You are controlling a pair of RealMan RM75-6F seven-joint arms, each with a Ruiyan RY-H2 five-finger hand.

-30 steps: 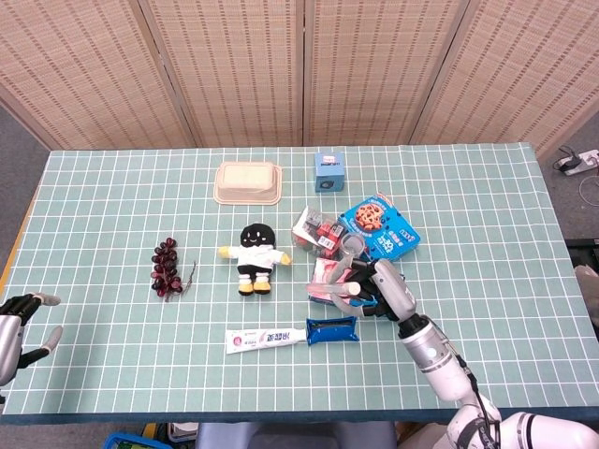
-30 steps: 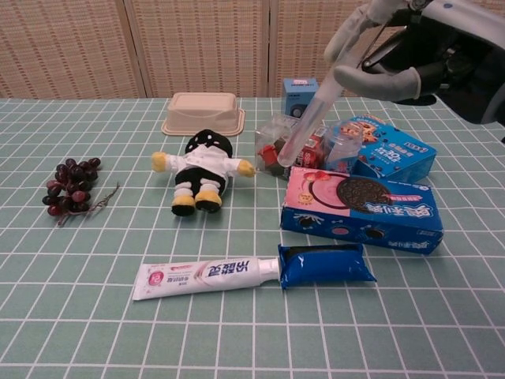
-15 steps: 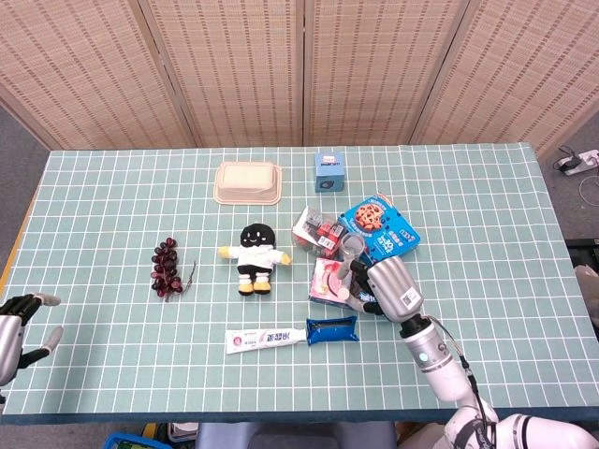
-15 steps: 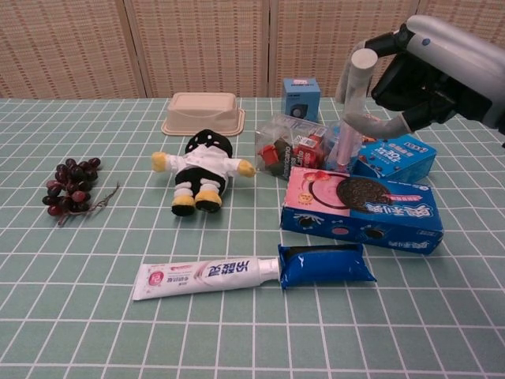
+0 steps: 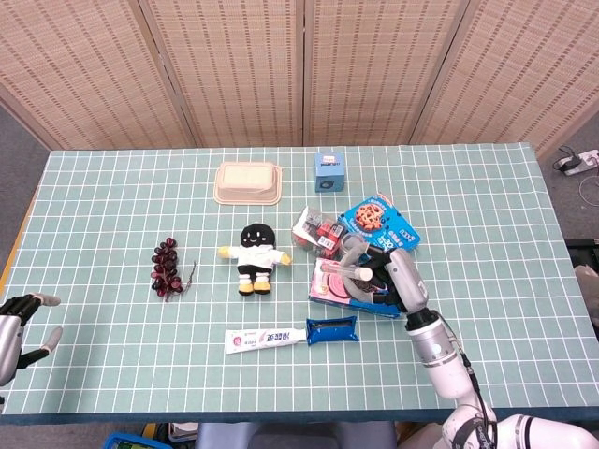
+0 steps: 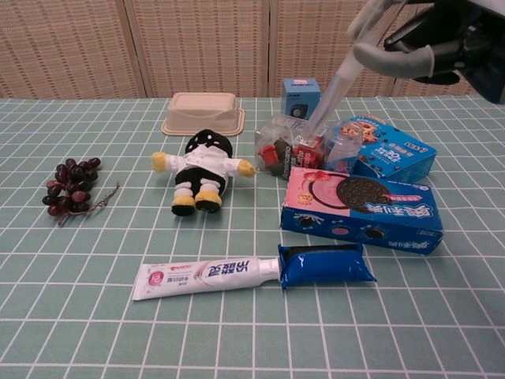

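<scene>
Right hand (image 5: 398, 279) up above the pink-and-blue cookie box (image 6: 359, 206), not touching it, fingers closed around a clear tube. Tube pointing down toward the clear snack packet (image 6: 296, 148) just behind that box. Blue cookie box (image 6: 387, 154) right next to it, tucked under the wrist in the head view. Toothpaste tube (image 6: 207, 277) and blue pouch (image 6: 325, 264) lying end to end near the front edge. Plush doll (image 6: 201, 170) off to the left, grapes (image 6: 69, 184) further left still.

Left hand (image 5: 21, 329) way over at the table's near left corner, open, holding nothing. Green checked tablecloth (image 5: 112, 187), beige tray (image 5: 249, 181) and small blue box (image 5: 329, 172) toward the back, woven folding screens (image 5: 225, 65) behind everything.
</scene>
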